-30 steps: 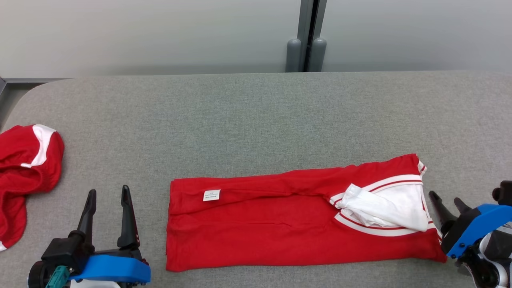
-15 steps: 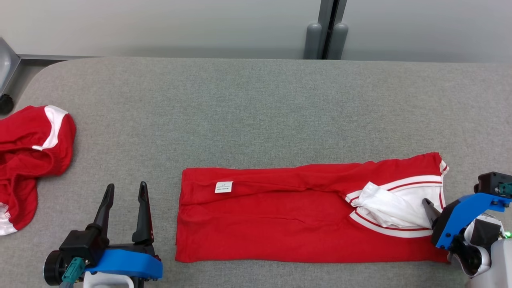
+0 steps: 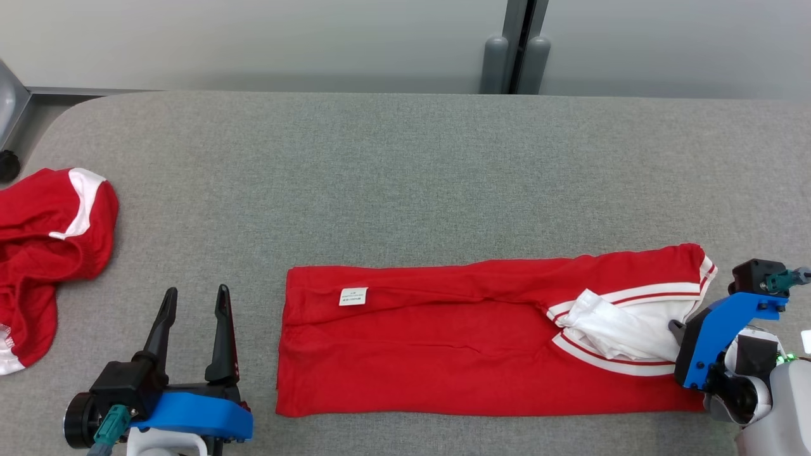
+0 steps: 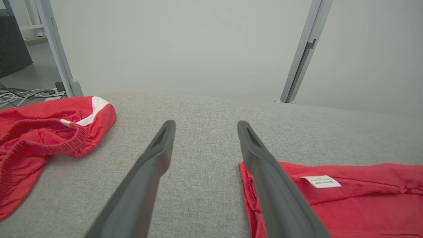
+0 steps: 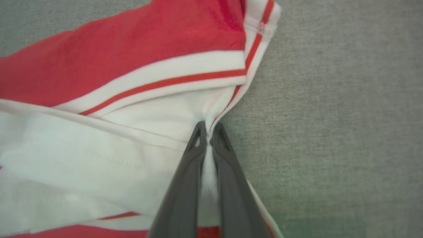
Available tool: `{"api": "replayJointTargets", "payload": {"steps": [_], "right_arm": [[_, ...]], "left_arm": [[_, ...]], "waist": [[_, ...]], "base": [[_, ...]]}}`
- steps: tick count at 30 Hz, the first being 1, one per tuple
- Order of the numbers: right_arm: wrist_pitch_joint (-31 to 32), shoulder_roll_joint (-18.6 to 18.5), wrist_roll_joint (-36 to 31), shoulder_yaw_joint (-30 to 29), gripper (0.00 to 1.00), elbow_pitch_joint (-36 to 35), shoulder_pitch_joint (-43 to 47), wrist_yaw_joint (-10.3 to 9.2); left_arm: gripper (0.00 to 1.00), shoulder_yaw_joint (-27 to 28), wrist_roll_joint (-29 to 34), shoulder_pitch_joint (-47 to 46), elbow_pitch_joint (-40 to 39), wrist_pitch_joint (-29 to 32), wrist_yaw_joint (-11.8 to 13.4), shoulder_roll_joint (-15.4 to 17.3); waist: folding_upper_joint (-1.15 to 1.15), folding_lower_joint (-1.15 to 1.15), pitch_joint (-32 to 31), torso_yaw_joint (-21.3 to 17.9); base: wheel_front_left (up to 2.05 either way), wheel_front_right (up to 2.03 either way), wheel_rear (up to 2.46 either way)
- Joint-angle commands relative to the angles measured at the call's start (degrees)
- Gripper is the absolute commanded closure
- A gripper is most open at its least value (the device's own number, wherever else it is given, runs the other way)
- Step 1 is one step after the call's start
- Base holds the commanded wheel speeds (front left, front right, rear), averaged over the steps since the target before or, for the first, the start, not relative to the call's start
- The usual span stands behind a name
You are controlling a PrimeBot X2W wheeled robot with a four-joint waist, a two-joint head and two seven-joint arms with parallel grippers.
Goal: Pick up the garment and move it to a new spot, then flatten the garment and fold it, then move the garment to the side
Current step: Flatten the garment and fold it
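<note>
Red fabric takes up the near half of a grey, felt-like tabletop [image 3: 405, 171]. It is a garment [image 3: 443, 342] folded into a long flat rectangle, running from the middle of the tabletop towards the robot's right. A small white label [image 3: 353, 296] sits near its upper left corner. At its right end the cloth becomes a white panel [image 3: 624, 326], bunched and wrinkled, edged by striped trim [image 3: 646, 292] of white bands with thin red lines.

The right end effector [image 3: 676, 330] is at that right end of the garment, low over the tabletop, with its blue bracket at the right edge of the head view. In the right wrist view its two dark fingers [image 5: 185, 185] are clenched together on a thin fold of the white fabric, which puckers towards the fingertips just beside bare tabletop.

The left end effector [image 3: 196, 291] sits at the lower left of the head view, to the left of the garment and apart from it. Its fingers [image 4: 145, 172] are spread wide with nothing between them.

A crumpled red cloth [image 3: 44, 240] with a white patch lies at the far left edge of the tabletop, well apart from the folded garment. Behind the tabletop stands a pale wall [image 3: 253, 44] with a grey upright post [image 3: 512, 38].
</note>
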Motion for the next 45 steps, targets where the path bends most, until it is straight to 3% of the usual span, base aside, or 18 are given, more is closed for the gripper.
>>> {"api": "replayJointTargets", "payload": {"steps": [1,8,16,23,27,34,40,45], "right_arm": [[0.2,-0.1,0.4,0.6,1.00,0.8,1.1,0.00],[-1.8,-3.1,2.0,-2.9,1.00,-4.0,2.2,-0.04],[0.4,-6.6,1.2,-12.6,1.00,-15.3,7.2,0.00],[4.3,-5.9,-0.1,-15.0,1.00,-24.7,10.1,0.00],[6.2,-3.9,0.3,-10.5,1.00,-30.5,11.2,0.00],[10.2,-0.3,1.1,4.9,1.00,-36.4,12.4,0.00],[9.9,1.5,3.7,18.0,1.00,-32.1,7.5,0.00],[8.1,3.7,5.3,24.8,1.00,-24.9,2.2,0.00]], "left_arm": [[0.00,0.4,0.5,-0.8,0.1,-0.3,-0.3,-0.2],[0.00,0.8,0.9,-0.6,0.2,-0.3,-0.8,-0.4],[0.00,1.3,1.6,0.2,-0.1,-0.3,-1.1,-0.1],[0.00,1.6,2.1,0.4,0.0,-0.3,-1.3,0.3],[0.00,1.6,2.4,0.7,0.3,-0.3,-1.4,0.3],[0.00,0.9,2.6,0.5,0.8,-0.3,-1.6,0.0],[0.00,0.5,2.6,0.3,0.8,-0.3,-1.8,-0.3],[0.00,-0.3,2.7,-0.6,1.1,-0.3,-1.9,-0.5]], "waist": [[0.00,0.00,-0.1,-0.2],[0.00,0.00,-0.5,-0.4],[0.00,0.00,-0.9,-1.0],[0.00,0.00,-1.4,-1.7],[0.00,0.00,-2.1,-2.0],[0.00,0.00,-3.0,-1.5],[0.00,0.00,-3.0,-0.4],[0.00,0.00,-2.7,1.1]], "base": [[0.00,0.00,0.00],[0.00,0.00,0.00],[0.00,0.00,0.00],[0.00,0.00,0.00],[0.00,0.00,0.00],[0.00,0.00,0.00],[0.00,0.00,0.00],[0.00,0.00,0.00]]}}
